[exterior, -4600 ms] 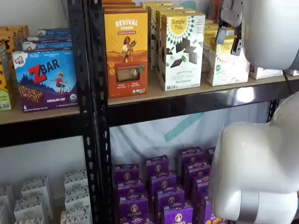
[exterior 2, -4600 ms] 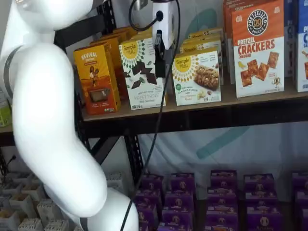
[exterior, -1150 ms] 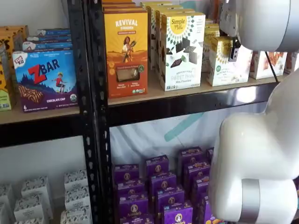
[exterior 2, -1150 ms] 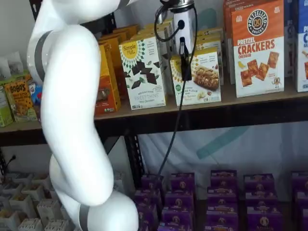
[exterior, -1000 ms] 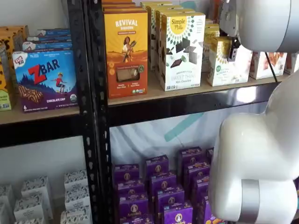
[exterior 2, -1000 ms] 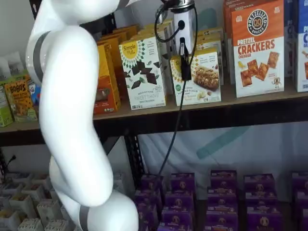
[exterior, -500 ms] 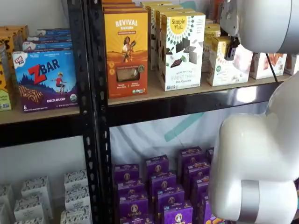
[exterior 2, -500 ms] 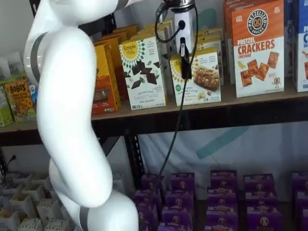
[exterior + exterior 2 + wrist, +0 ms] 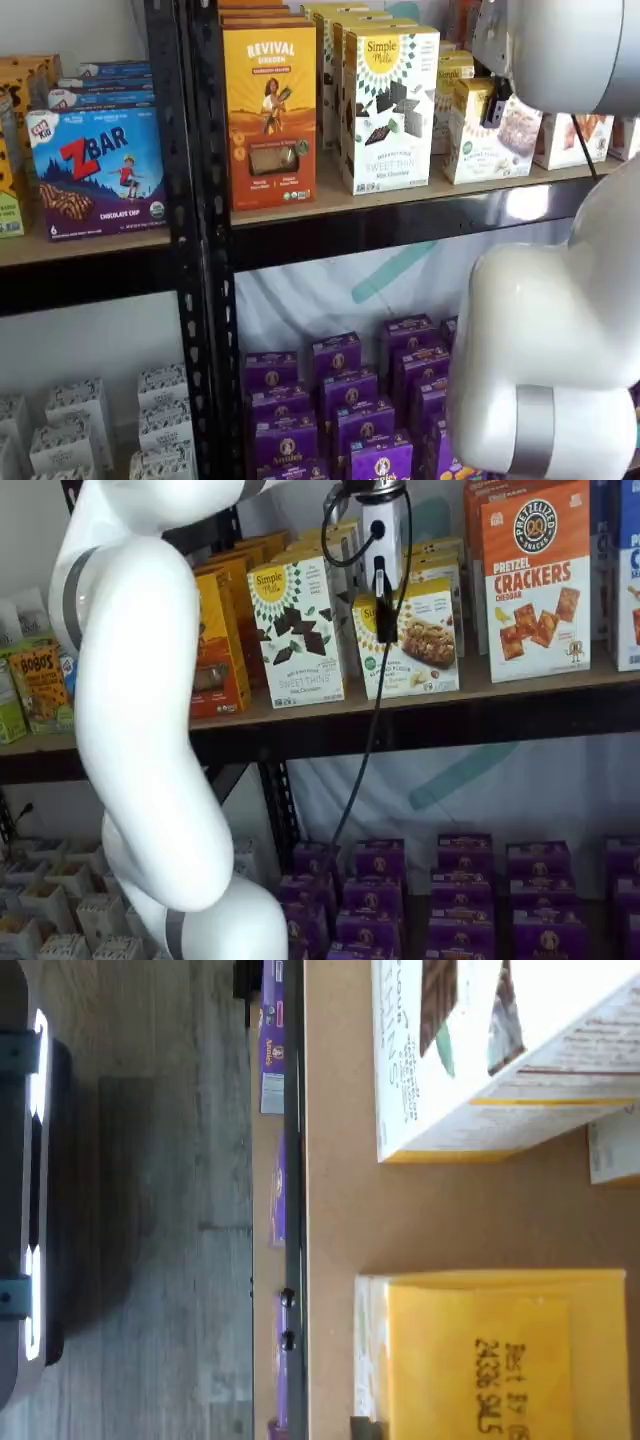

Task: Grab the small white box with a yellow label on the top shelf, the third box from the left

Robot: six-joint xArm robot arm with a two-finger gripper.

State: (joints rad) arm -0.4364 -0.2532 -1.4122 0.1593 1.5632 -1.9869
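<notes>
The small white box (image 9: 425, 645) with the round yellow label stands on the top shelf (image 9: 520, 680), right of the taller white chocolate-squares carton (image 9: 297, 630). In a shelf view the box (image 9: 480, 150) leans a little, its right side raised. My gripper (image 9: 388, 630) hangs down over the box's top. One black finger (image 9: 383, 610) lies against the box's front; the other is hidden behind it. The gripper (image 9: 492, 115) is shut on the box. In the wrist view the box's yellow top (image 9: 500, 1360) with a printed date sits close below the camera on the tan board (image 9: 340, 1210).
An orange Revival carton (image 9: 268, 110) stands left of the taller white carton (image 9: 388, 110). An orange Pretzel Crackers carton (image 9: 535, 580) stands right of the small box. More small boxes stand behind it. Purple boxes (image 9: 460, 880) fill the lower shelf. My white arm (image 9: 140, 730) fills the left foreground.
The gripper came down from above onto the small white box and closed on it. Over the last second the box has tipped and risen slightly.
</notes>
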